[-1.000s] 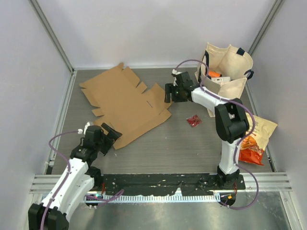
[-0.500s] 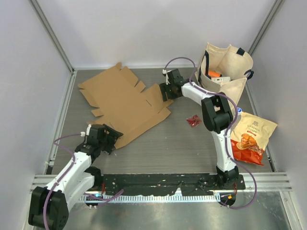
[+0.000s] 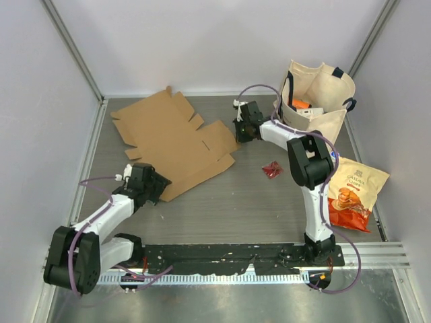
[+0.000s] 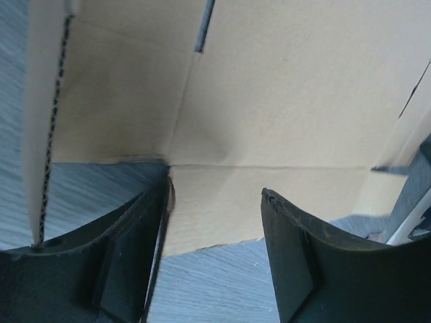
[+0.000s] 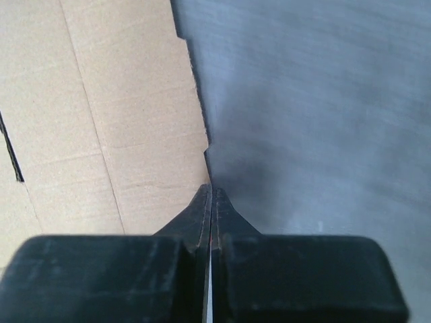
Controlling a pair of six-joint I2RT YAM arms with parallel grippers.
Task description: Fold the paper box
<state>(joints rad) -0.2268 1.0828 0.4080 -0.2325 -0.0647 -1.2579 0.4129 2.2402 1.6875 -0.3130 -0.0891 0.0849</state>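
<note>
Your grey table (image 3: 269,208), white walls (image 3: 222,40): paper box (image 3: 178,145) flat; left gripper (image 3: 157,186) wide; right gripper (image 3: 237,129) pinched closed.

Centre: you have bare grey table (image 3: 269,202) right of the flat brown cardboard sheet (image 3: 175,141), broken only by a small red wrapper (image 3: 272,169).
Upper left: the sheet fills it nearly to the wall.
Upper right: a cream canvas tote bag (image 3: 323,101) stands near your right gripper (image 3: 237,130).
Right edge: an orange snack bag (image 3: 353,192) lies there.
Lower left: your left gripper (image 3: 158,187), fingers spread, straddles the sheet's near corner.
</note>
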